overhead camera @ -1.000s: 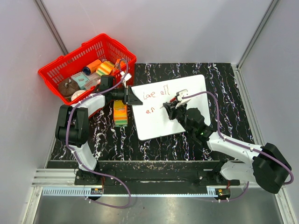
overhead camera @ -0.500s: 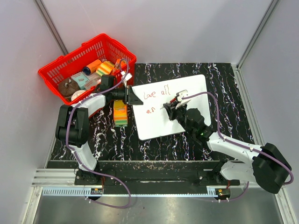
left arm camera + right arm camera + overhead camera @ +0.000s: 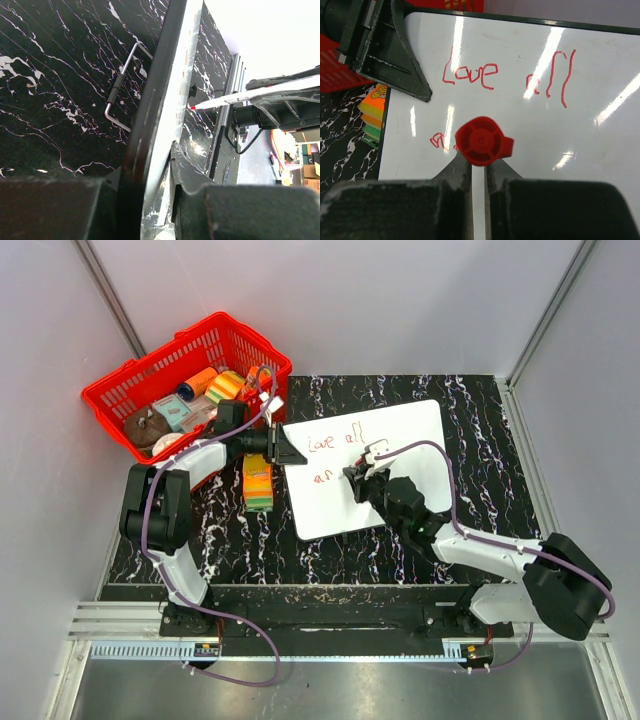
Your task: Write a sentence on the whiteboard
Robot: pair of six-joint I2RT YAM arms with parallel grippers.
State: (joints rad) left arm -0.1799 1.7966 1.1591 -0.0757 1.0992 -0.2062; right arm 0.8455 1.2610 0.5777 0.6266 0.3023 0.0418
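Note:
The whiteboard [image 3: 400, 430] lies tilted on the dark marbled table. On it the sentence [image 3: 335, 440] reads "Love all" in red, with "an" [image 3: 322, 477] started below. My left gripper [image 3: 290, 452] is shut on the board's left edge; in the left wrist view the board's rim [image 3: 160, 100] runs between the jaws [image 3: 160, 160]. My right gripper [image 3: 357, 478] is shut on a slim white pen, whose red end [image 3: 482, 141] sticks up between the fingers [image 3: 478, 167]. The pen's tip [image 3: 192, 107] hovers close to the board just right of "an" [image 3: 440, 141].
A red basket [image 3: 120, 395] of small items stands at the back left, close behind the left arm. A striped sponge stack [image 3: 258, 483] lies beside the board's left edge. A wire handle [image 3: 120, 90] lies on the table. Grey walls close in the sides and back.
My right gripper has slid left and slightly nearer with the pen, closing on the "an". The left gripper and the board have stayed put.

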